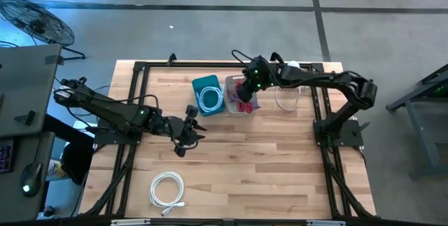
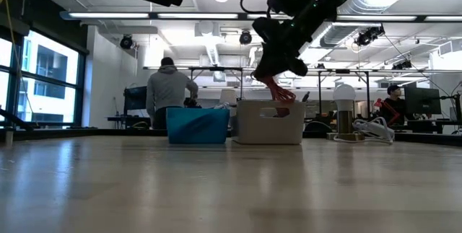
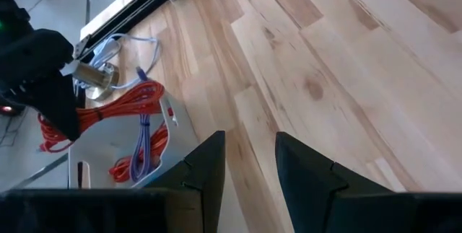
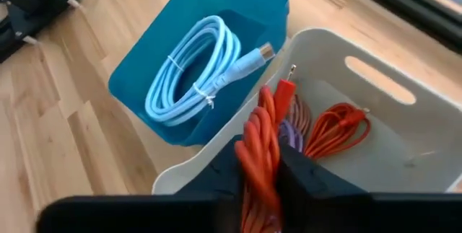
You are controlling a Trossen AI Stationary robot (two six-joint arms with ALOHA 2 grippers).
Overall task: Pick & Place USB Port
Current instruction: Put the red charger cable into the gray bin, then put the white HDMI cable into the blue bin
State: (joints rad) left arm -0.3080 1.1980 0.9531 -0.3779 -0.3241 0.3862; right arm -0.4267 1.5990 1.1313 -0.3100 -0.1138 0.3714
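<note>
Table [image 1: 280,156] fills frame centre | white bin [image 1: 241,103] and blue bin [image 1: 208,94] upper centre | right gripper [image 4: 261,168] above white bin, clamping orange cable [image 4: 260,135] | left gripper [image 3: 249,164] centre-left, fingers parted, nothing held | white cable [image 1: 168,189] lower left

Grey concrete floor [image 1: 210,30], ceiling strip lights [image 2: 144,15], tall windows [image 2: 43,81] and distant desks.

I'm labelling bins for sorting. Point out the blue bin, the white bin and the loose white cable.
blue bin [image 1: 198,84], high view, far rim.
white bin [image 4: 375,81], right wrist view, inner wall by handle slot.
loose white cable [image 1: 166,187], high view, coil.
</note>
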